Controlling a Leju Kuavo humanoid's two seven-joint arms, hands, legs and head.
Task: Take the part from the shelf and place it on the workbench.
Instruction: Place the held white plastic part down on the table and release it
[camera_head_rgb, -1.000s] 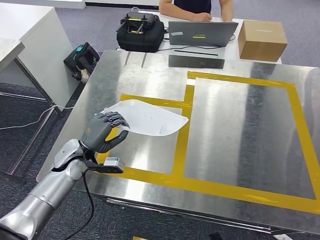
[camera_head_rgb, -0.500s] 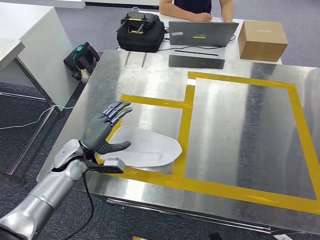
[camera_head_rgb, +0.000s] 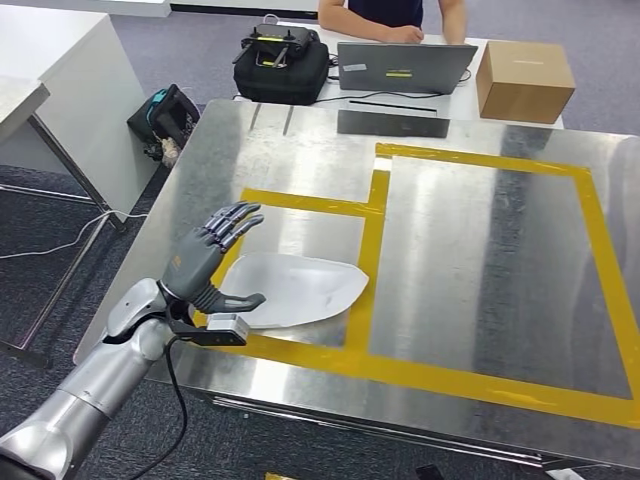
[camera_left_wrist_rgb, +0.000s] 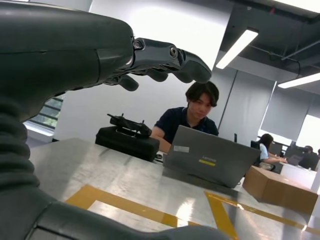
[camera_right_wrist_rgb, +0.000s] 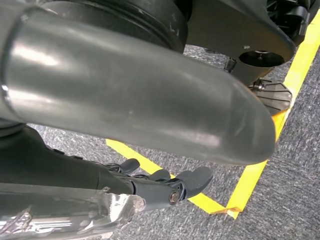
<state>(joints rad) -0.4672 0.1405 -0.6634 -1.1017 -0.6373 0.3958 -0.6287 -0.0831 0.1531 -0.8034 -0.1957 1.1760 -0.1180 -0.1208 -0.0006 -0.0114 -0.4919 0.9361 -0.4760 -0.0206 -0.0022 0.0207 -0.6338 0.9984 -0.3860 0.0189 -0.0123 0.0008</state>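
The part, a flat white leaf-shaped sheet, lies on the metal workbench inside the smaller yellow-taped rectangle. Its near left edge sits just under the thumb of my left hand. That hand hovers at the bench's near left side with fingers spread and nothing in it. In the left wrist view the dark fingers stretch out above the bench top. My right hand hangs low over grey carpet, fingers straight and apart, holding nothing.
Yellow tape marks a small and a large rectangle on the bench. Beyond the far edge are a laptop, a black case, a cardboard box and a seated person. A white desk stands at left.
One second ago my left hand held the part above the bench. The fingers have spread, and the part has dropped flat onto the bench and settled slightly to the right.
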